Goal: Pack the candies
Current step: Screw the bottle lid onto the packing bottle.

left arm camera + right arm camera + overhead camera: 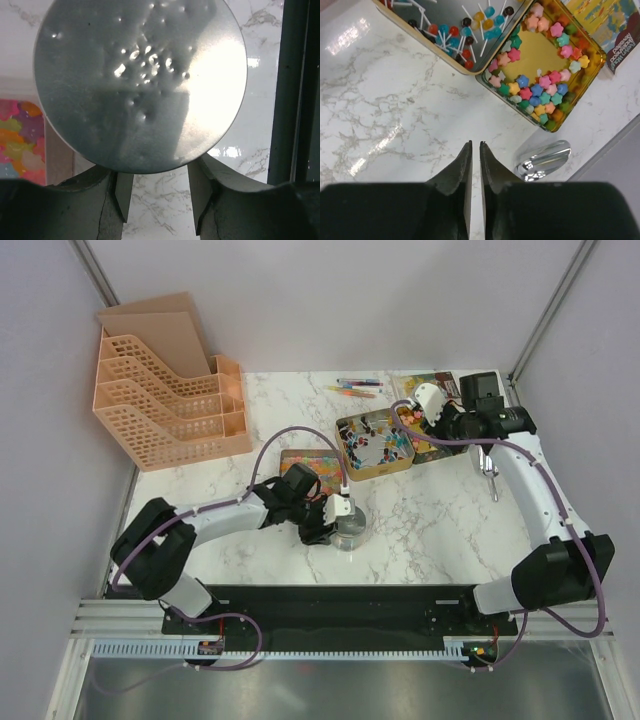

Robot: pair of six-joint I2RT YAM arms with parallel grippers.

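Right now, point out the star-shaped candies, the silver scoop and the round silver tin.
Multicoloured star-shaped candies (pixel 537 90): right wrist view, one blue star.
Shiny silver metal scoop (pixel 543 160): right wrist view, its bowl's middle.
Round silver metal tin (pixel 140 82): left wrist view, its dimpled face's centre.

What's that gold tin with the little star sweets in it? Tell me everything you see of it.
The gold tin is a shallow, open metal-looking box with rounded corners, lying flat on the marble table. Star-shaped candies in pink, blue, green, yellow and orange ring its walls, leaving its shiny floor bare in the middle. One side sits close against the lollipop tin; a shiny metal scoop lies apart, off one corner.
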